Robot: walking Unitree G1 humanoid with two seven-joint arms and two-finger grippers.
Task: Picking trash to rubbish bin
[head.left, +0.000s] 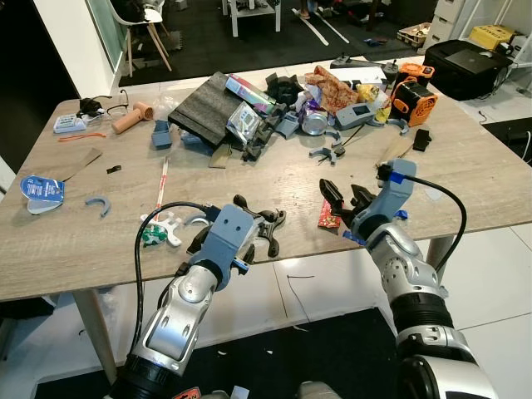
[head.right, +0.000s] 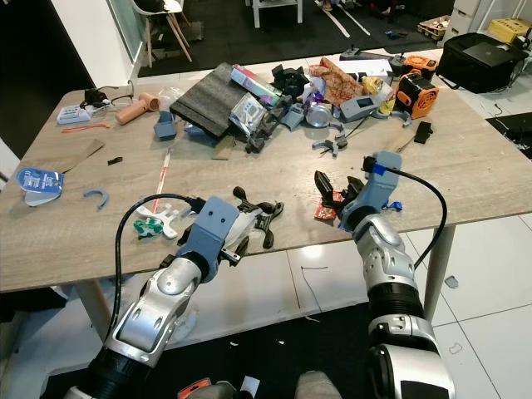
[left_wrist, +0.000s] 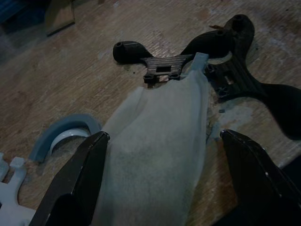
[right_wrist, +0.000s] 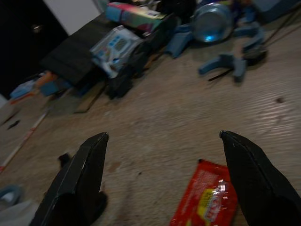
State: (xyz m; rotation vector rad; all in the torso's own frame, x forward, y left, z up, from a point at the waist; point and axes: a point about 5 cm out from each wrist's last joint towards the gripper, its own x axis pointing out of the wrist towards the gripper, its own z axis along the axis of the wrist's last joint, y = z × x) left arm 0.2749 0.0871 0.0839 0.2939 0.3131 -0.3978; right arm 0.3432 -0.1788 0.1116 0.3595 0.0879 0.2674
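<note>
At the near edge of a cluttered wooden table (head.left: 274, 174), the robot's left hand (left_wrist: 162, 155) hangs with fingers spread over a pale tissue (left_wrist: 155, 155) lying on a black plastic frame (left_wrist: 244, 84), while its right hand (right_wrist: 162, 155), likewise spread, hovers beside a red snack wrapper (right_wrist: 207, 197).

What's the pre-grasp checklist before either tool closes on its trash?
1. Left tool open: ok, fingers spread.
2. Left target between the fingers: ok, the white tissue lies in the gap.
3. Tissue free to lift: not ok, its far end touches the black frame part.
4. Right tool open: ok.
5. Right target centred: not ok, the red wrapper sits close to one finger, not mid-gap.
6. Rubbish bin located: cannot tell.
</note>
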